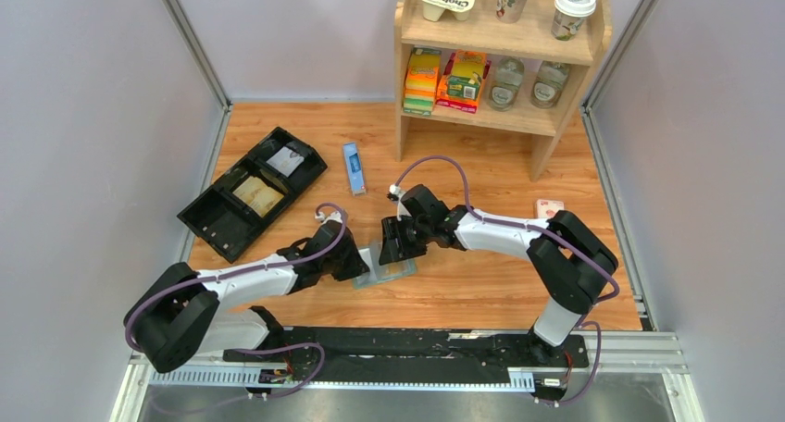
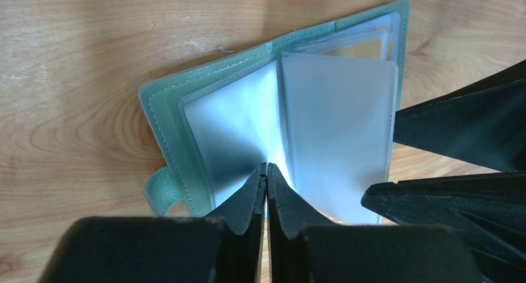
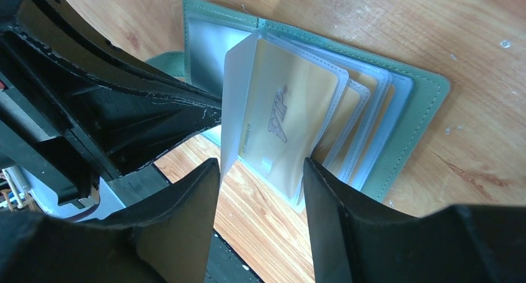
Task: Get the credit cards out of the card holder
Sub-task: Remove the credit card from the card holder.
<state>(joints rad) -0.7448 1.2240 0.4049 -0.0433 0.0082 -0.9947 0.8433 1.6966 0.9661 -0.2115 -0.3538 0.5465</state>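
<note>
The card holder lies open on the table between my two grippers, sage green outside with pale pocket pages fanned up. A golden card marked VIP sits in the foremost raised pocket page, and more golden cards show in the pages behind it. One card's edge shows in the left wrist view. My left gripper is shut, tips at the fold of the pages. My right gripper is open, its fingers astride the near corner of the VIP card's page.
A black compartmented tray with tan and white flat items lies at the back left. A narrow blue box lies behind the grippers. A wooden shelf with cups and packets stands at the back right, and a small pink pack lies to its front.
</note>
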